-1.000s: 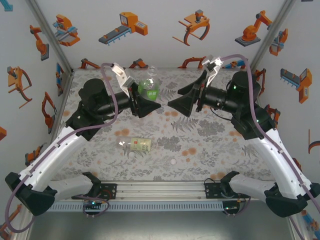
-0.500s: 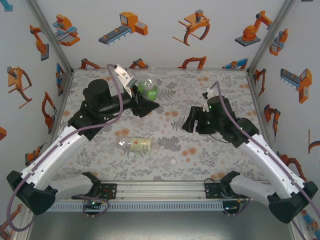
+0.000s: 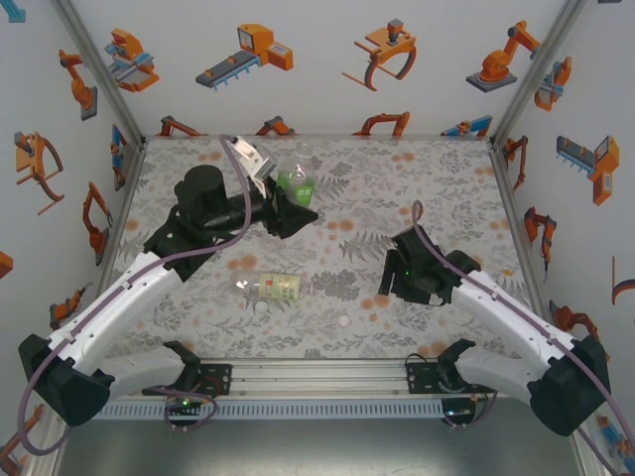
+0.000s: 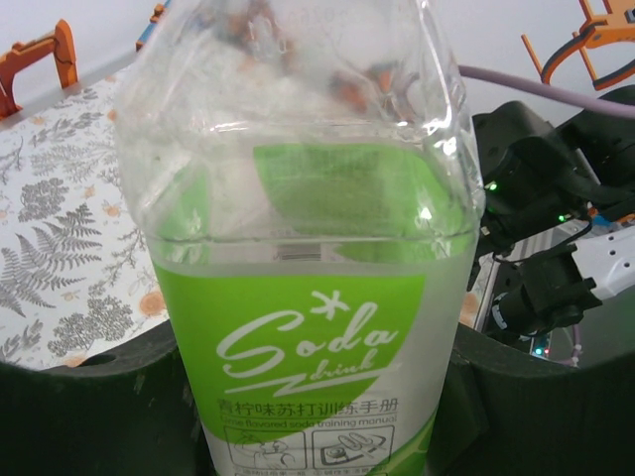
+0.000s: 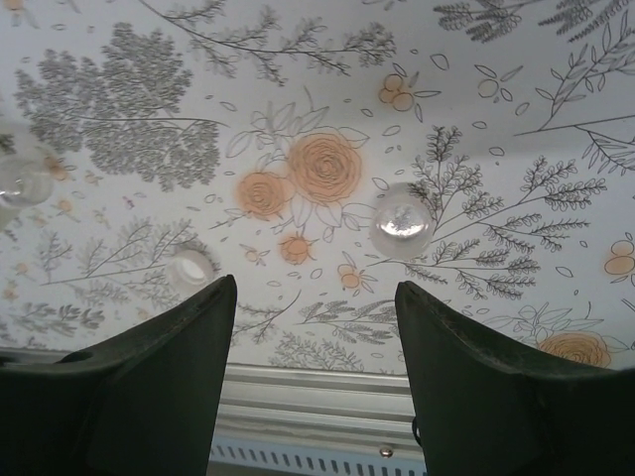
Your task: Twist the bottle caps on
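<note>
My left gripper (image 3: 296, 210) is shut on the squat green-tinted bottle (image 3: 296, 181), held upright above the mat at the back middle. In the left wrist view the bottle's green "Soda drink" label (image 4: 317, 337) sits between my dark fingers (image 4: 89, 407); its neck is out of frame. The slim bottle (image 3: 279, 288) with the pale label lies on its side at front centre. A white cap (image 3: 343, 321) lies near the front edge. My right gripper (image 5: 316, 297) stands open, low over the mat, with nothing between its fingers. Just beyond its tips lie a clear cap (image 5: 402, 224) and the white cap (image 5: 190, 268).
A floral mat (image 3: 437, 188) covers the table, with orange flower prints (image 5: 322, 167) near the caps. The metal rail of the front edge (image 5: 317, 407) runs just past the right fingertips. Walls close in the left, right and back sides.
My right arm has swung from the back middle down toward the front right, now pointing at the mat by the caps, jaws narrower. The left arm with the green bottle has shifted slightly.
</note>
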`<action>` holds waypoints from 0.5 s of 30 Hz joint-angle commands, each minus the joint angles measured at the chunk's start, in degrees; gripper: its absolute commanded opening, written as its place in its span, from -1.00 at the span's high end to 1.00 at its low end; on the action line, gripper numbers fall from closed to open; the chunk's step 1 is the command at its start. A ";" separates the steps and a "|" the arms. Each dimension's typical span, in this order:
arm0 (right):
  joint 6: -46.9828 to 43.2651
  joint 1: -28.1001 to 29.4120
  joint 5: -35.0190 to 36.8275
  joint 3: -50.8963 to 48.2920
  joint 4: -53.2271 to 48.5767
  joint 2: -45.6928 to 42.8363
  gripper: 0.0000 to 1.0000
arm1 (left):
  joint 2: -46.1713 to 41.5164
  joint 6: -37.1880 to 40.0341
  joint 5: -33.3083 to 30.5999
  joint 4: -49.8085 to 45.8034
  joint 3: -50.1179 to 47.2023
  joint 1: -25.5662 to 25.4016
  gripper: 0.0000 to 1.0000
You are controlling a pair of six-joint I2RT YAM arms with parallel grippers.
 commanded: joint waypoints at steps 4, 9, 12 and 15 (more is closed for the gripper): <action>3.68 0.37 2.27 -4.44 3.16 1.31 -0.18 | -1.93 -1.87 0.09 3.20 -0.94 -0.11 0.71; 4.48 0.41 3.08 -6.48 5.03 1.62 -0.14 | -1.52 -2.26 -0.09 3.29 -0.64 -0.10 0.71; 4.74 0.41 2.99 -7.25 6.18 2.11 -0.12 | -1.25 -2.83 -0.27 3.66 -0.60 -0.15 0.71; 4.76 0.41 2.99 -7.30 6.41 2.98 -0.10 | -0.95 -2.76 0.06 3.58 -0.32 -0.14 0.71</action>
